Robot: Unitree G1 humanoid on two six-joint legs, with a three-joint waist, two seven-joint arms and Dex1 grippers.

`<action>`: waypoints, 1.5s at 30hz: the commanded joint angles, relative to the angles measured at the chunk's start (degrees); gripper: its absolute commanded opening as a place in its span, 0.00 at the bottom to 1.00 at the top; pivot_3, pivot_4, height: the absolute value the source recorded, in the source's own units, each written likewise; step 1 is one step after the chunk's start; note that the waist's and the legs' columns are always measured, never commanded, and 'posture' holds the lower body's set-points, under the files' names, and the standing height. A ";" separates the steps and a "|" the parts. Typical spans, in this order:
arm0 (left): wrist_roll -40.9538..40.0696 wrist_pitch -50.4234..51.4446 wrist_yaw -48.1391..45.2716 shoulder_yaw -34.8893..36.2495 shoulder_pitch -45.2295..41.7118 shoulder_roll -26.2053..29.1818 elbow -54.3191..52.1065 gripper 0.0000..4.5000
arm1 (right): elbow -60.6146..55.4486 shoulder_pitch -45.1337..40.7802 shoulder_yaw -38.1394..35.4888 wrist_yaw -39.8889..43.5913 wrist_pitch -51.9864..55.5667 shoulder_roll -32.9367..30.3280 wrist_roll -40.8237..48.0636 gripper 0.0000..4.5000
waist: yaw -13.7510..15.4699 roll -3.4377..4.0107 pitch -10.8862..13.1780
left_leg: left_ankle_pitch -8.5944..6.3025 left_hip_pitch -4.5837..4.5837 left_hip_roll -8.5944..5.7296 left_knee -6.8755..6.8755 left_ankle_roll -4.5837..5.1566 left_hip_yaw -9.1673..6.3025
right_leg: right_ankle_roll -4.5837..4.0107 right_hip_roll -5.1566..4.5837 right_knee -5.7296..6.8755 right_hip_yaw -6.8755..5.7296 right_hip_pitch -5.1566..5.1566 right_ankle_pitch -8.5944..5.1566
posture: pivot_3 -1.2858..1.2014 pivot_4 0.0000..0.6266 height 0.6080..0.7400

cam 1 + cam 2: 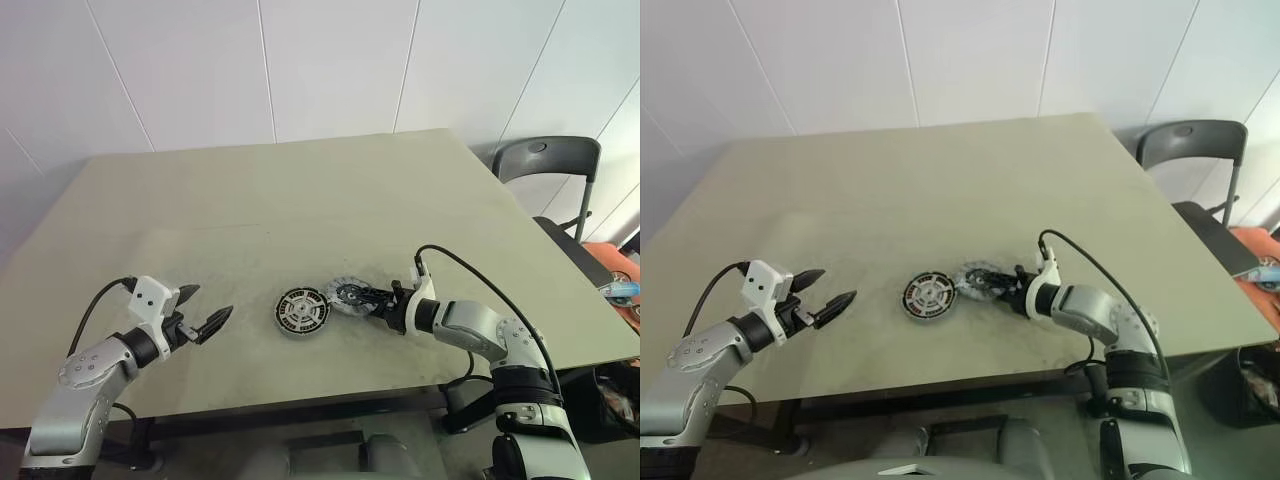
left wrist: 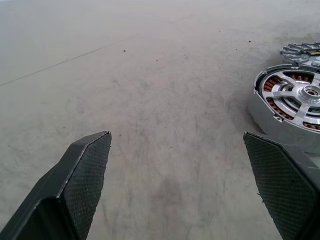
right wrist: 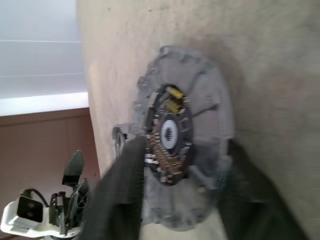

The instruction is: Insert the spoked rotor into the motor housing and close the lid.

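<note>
Ribbed grey metal lid (image 1: 346, 297), 1 disc with a small central hub, sits between the right gripper's (image 1: 356, 297) closing fingers beside 1 round dark motor housing (image 1: 302, 311), its pale spoked rotor (image 2: 303, 95) seated inside; the left gripper (image 1: 207, 318) gapes wide, empty.

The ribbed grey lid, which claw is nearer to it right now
Right. The right claw has its fingers on either side of the lid on the table. The left claw hangs open well away, beyond the motor housing.
</note>
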 commanded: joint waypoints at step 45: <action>0.82 -0.82 -0.43 -0.11 -2.81 0.26 1.18 1.00 | -37.67 -7.50 25.57 54.72 -16.89 -12.31 -63.65 0.80 | 0.17 0.01 0.08 | -0.02 -0.46 0.01 0.03 0.01 0.00 | 0.02 -0.01 -0.02 -0.01 -0.45 0.01 | 0.52 0.00 1.00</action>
